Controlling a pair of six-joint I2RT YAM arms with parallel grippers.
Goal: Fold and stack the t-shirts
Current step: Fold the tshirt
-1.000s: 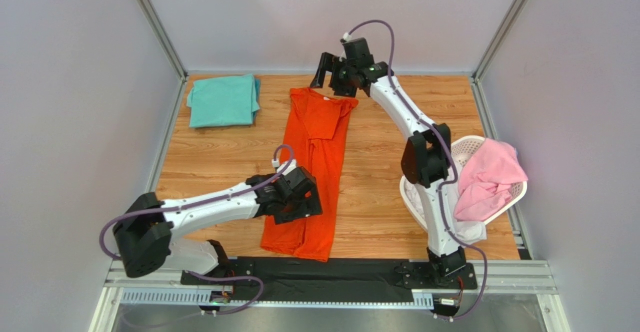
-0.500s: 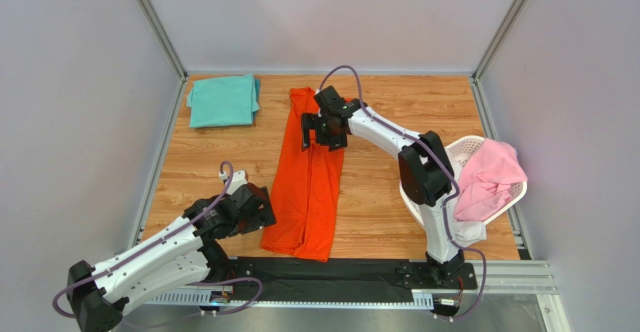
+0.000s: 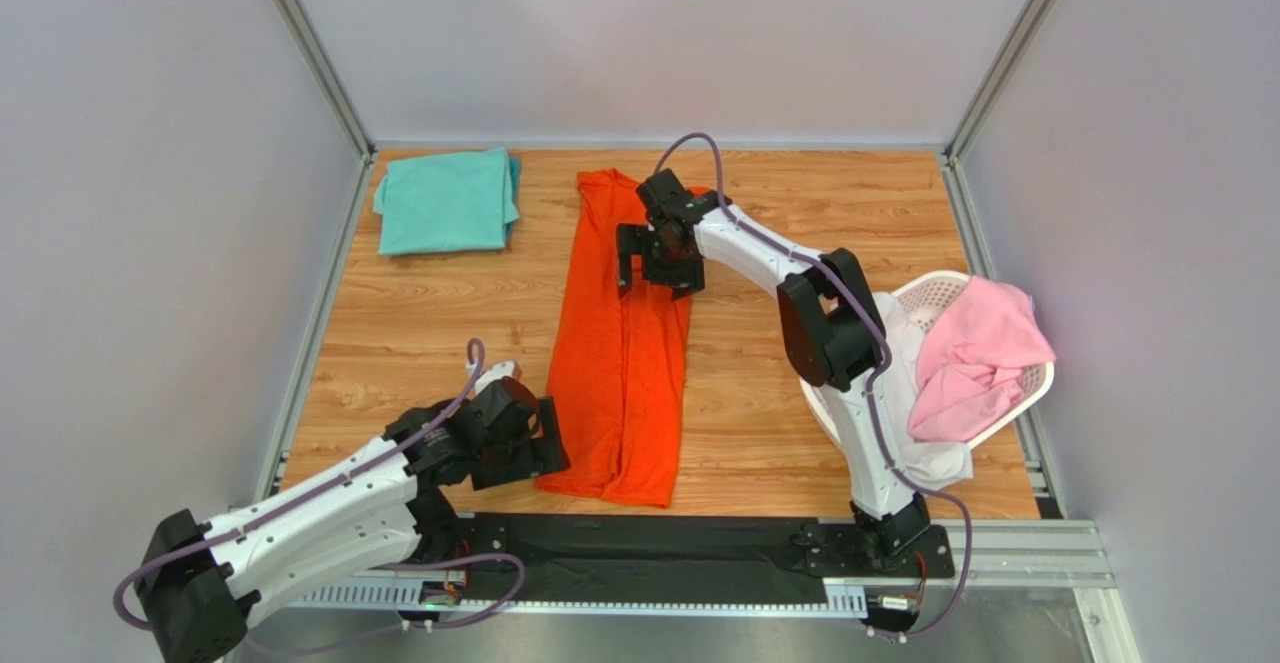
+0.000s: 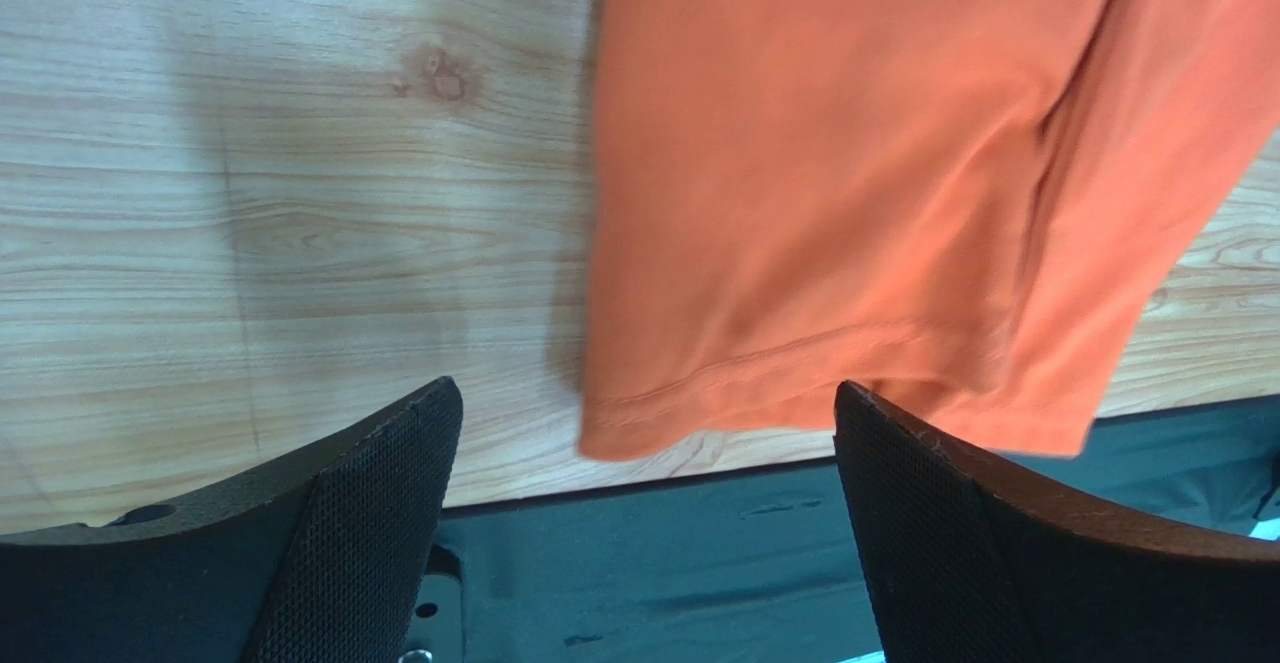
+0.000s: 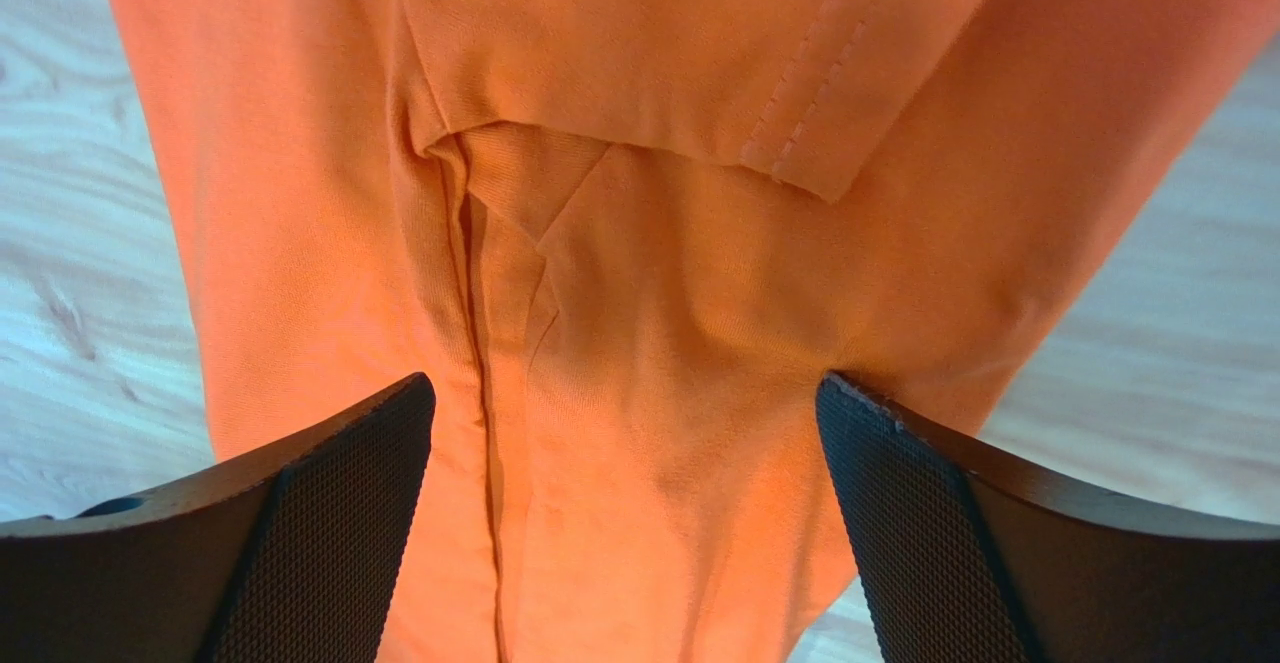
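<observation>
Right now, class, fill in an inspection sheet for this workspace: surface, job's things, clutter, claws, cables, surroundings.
Surface: wooden table.
Job's things: orange t-shirt folded into a long strip mid-table; teal t-shirt folded at far left; pink t-shirt crumpled in the white basket.
Clutter: white basket at right edge.
Claws: left claw open at the strip's near corner; right claw open over its far end; neither holding.
Cables: purple cables, one looping near each claw.
Surroundings: grey walls, metal frame.

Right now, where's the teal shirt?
In the overhead view, the folded teal shirt lies in the far left corner of the table, left of the orange shirt and apart from it.
</observation>
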